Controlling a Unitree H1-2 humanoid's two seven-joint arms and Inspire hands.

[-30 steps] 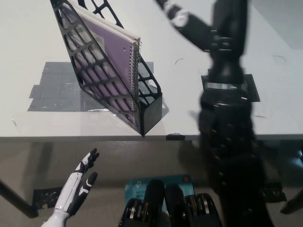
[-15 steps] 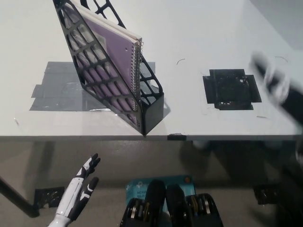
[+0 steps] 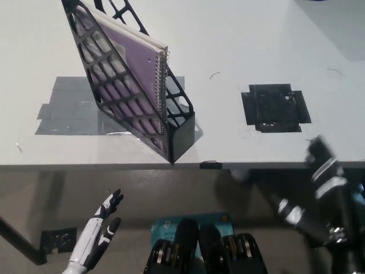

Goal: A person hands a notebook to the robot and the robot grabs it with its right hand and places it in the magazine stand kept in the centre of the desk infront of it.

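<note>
The notebook point(image 3: 134, 80) with its purple cover and wire spiral already sits inside the black magazine stand point(image 3: 128, 85), so the main risk now is disturbance, not placement. The stand rests at about ten o'clock on the white bench point(image 3: 239, 45), with its low front corner very near the bench's near edge; a knock there could, in my judgement, push it off or tip it. The stand's slanted lattice wall leans toward twelve o'clock, and the notebook leans with it, spiral edge facing four o'clock and its top corner showing above the wall; a jolt might let it slide forward. It is the only thing in the stand as far as can be seen. The black right robot hand point(image 3: 322, 171) is low at four o'clock, just below the bench edge, blurred; I cannot tell whether its fingers are apart or together, though nothing shows in it. If it rises carelessly it could catch the bench edge. The white left robot hand point(image 3: 102, 220) rests at seven o'clock below the bench, fingers spread and holding nothing. Grey tape point(image 3: 68, 111) lies under the stand, and a black tape square point(image 3: 275, 107) at two o'clock.
</note>
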